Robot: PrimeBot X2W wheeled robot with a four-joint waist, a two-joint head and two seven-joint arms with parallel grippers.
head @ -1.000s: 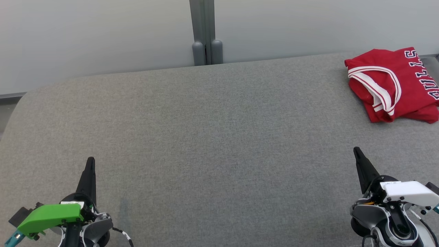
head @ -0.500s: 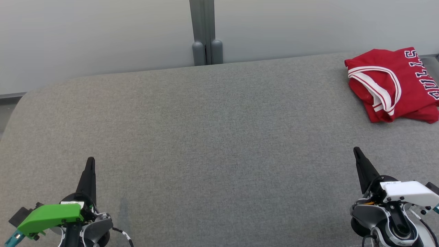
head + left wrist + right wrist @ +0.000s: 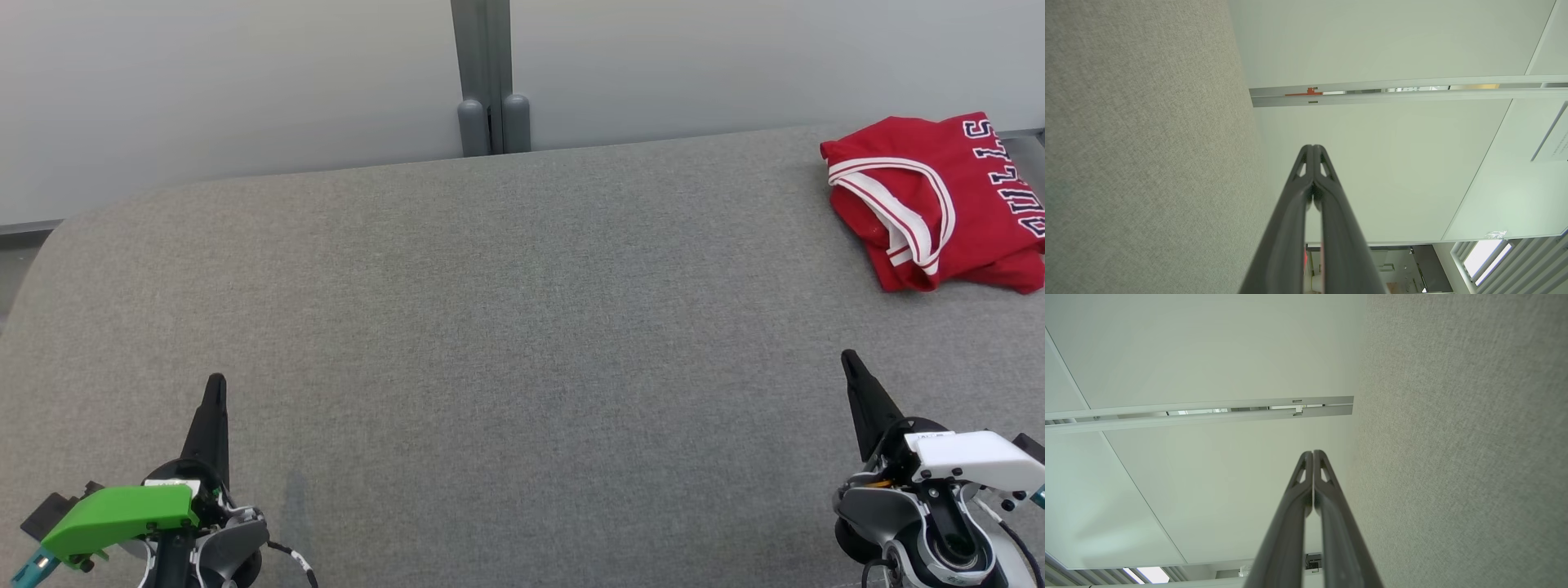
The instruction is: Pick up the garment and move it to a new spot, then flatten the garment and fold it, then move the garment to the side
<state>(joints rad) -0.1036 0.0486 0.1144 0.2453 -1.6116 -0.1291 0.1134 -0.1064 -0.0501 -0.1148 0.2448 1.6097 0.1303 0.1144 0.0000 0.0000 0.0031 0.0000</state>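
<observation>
The garment [image 3: 939,200] is a red jersey with white trim and dark lettering, lying folded at the far right of the grey fabric surface [image 3: 506,327]. My left gripper [image 3: 215,384] rests at the lower left, shut with nothing in it; its fingertips also meet in the left wrist view [image 3: 1312,148]. At the lower right my right gripper [image 3: 849,358] is shut and empty too, well short of the garment. The right wrist view shows its tips [image 3: 1312,453] pressed together, pointing toward the pale wall.
A pale wall with a grey vertical post [image 3: 488,77] runs behind the surface. The surface's rounded far-left corner [image 3: 49,237] drops off to a darker floor. Wide bare fabric lies between the two grippers.
</observation>
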